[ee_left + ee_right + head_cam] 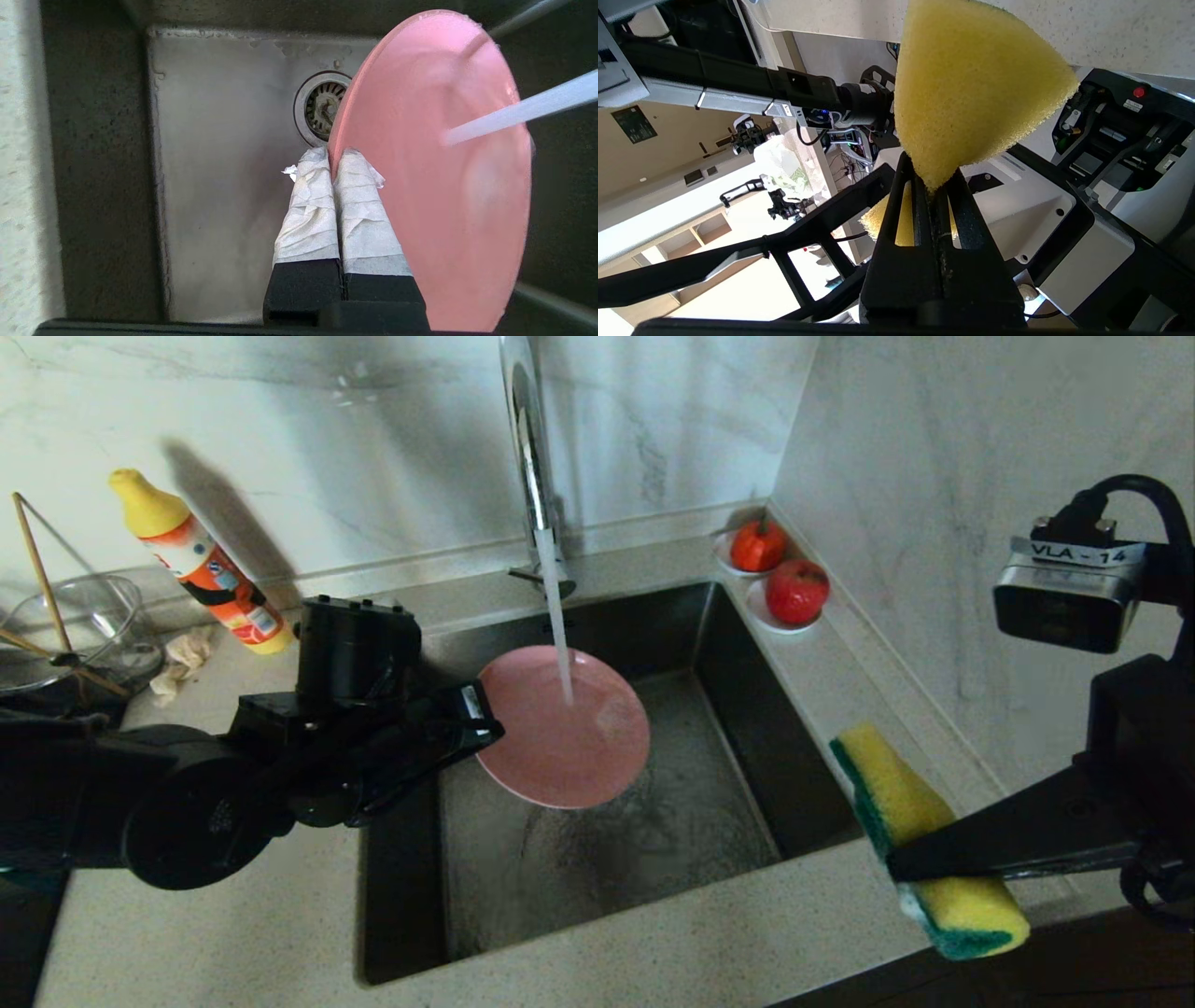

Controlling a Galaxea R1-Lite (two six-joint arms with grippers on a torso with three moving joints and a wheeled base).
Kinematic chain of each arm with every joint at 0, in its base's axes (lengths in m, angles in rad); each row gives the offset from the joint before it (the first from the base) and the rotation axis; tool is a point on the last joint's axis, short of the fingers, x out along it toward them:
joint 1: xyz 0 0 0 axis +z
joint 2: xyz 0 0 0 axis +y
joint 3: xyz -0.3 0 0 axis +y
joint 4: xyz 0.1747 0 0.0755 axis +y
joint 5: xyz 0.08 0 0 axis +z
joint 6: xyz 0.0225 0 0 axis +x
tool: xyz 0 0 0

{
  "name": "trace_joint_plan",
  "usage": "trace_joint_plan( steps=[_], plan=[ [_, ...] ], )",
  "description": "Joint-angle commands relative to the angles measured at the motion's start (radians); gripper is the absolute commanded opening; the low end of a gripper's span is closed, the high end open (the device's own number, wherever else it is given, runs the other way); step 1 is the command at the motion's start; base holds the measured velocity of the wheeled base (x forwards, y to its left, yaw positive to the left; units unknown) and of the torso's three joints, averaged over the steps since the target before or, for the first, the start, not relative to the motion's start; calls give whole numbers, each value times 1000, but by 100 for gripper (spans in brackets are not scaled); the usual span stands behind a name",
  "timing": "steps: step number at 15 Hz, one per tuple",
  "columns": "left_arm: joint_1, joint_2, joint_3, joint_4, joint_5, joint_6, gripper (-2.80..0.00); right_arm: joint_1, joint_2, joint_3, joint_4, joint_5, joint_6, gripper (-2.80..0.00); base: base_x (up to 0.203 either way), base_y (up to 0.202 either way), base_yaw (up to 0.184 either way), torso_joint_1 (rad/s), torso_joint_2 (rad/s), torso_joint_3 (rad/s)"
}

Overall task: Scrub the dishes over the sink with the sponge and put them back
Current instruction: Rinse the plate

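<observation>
A pink plate (569, 747) (434, 186) hangs tilted over the dark steel sink (653, 840) (224, 163). My left gripper (485, 723) (332, 156) is shut on its near rim with tape-wrapped fingers. Water from the chrome tap (527, 448) runs in a stream (558, 625) (523, 109) onto the plate's face. The round drain (320, 105) shows below, partly behind the plate. My right gripper (892, 868) (931, 179) is shut on the yellow sponge (896, 793) (971, 84) with its green layer, pinching it at mid-length above the counter right of the sink.
An orange and yellow detergent bottle (201, 565), a glass bowl (75, 625) with chopsticks and a beige rag (182, 658) stand on the counter at the left. Two white saucers with red fruit (796, 590) sit in the back right corner by the wall.
</observation>
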State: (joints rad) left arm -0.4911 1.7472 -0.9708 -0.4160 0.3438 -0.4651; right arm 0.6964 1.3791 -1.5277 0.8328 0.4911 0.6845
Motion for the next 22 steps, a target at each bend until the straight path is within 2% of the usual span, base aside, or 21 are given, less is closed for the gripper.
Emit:
trace_joint_plan(
  steps=[1,7,9,12,16,22],
  plan=[
    [-4,45,-15,-13,4,1,-280,2,-5,11,3,4,3,-280,0,0,0,0,0,0],
    [-8,25,-12,3,5,14,-280,5,-5,11,3,4,4,-280,0,0,0,0,0,0],
    [-6,-43,-8,58,8,71,-280,7,-4,11,3,4,4,-280,0,0,0,0,0,0],
    [-3,-152,-2,158,60,226,-280,6,3,25,2,3,3,-280,0,0,0,0,0,0],
    [1,-294,75,166,172,476,-280,-1,-16,64,2,-2,-11,-280,0,0,0,0,0,0],
    [2,-432,136,161,210,825,-280,-8,-86,117,2,-6,-11,-280,0,0,0,0,0,0]
  ],
)
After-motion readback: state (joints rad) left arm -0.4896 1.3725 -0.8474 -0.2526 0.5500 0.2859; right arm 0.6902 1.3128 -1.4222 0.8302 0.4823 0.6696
